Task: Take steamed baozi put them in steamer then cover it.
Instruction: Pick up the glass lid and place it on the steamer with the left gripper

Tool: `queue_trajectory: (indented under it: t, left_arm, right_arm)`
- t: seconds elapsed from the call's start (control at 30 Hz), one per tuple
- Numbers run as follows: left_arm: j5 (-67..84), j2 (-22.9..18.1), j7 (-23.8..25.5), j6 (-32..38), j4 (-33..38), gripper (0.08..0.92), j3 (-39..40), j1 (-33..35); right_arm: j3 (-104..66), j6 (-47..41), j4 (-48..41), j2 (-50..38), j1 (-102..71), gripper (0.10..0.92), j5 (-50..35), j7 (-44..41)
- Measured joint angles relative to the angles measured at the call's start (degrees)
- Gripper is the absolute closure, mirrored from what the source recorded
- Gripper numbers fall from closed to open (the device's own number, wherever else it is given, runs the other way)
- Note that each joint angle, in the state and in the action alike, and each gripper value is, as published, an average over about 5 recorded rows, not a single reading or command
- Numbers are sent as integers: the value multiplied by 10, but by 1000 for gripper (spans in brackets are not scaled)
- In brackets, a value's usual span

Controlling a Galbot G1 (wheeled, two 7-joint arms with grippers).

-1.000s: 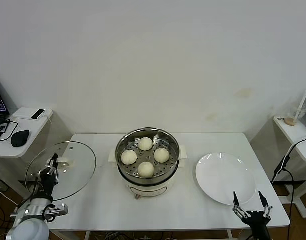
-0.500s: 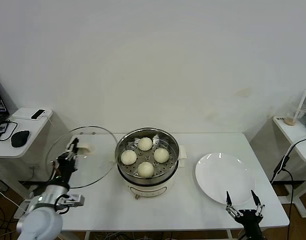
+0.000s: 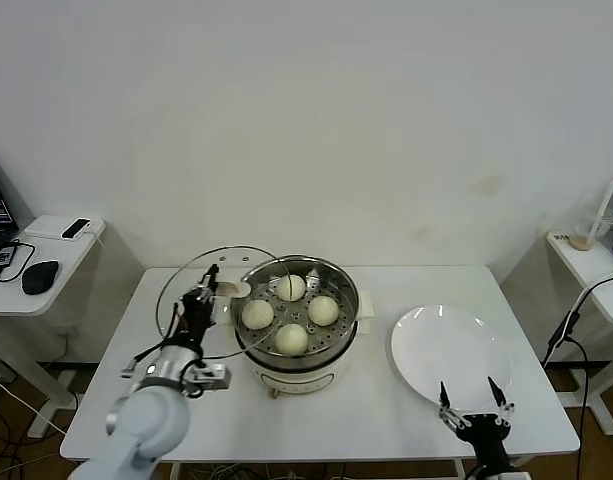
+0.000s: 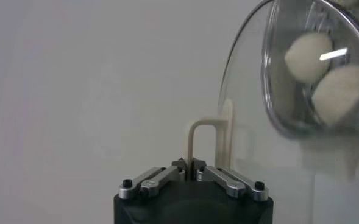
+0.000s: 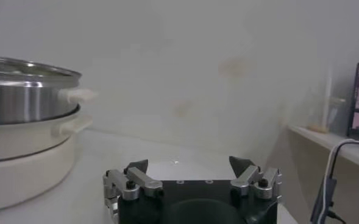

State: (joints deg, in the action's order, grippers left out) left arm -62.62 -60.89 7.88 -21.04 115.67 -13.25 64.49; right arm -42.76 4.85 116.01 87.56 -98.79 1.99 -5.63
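White surface [image 3: 386, 410] against plain pale wall. Left pincer [image 3: 199, 301] clamped on cover [image 3: 208, 290] by cream centre handle [image 4: 199, 140], glass held tilted at steamer [image 3: 296, 320] rim. Glass: rigid, heavy, breakable, slick; handle only safe hold. Four baozi [image 3: 291, 340] inside. Right pincer [image 3: 474, 402] spread wide, idle near plate [image 3: 448, 355].

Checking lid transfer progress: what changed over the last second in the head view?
The left gripper, shut on the cover by its handle, carried it from the table's left edge toward the steamer; its rim now overlaps the pot's left side, not yet seated. The right gripper, open, drifted slightly left near the table's front edge. Four baozi and the white plate stayed put.
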Motion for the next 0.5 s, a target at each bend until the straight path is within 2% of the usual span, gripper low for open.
queue_trajectory:
  t: [0.5]
  left_arm:
    - [-135, -121, 64, -29, -39, 862, 81, -47]
  right_arm:
    - [39, -3, -27, -6, 15, 203, 27, 5]
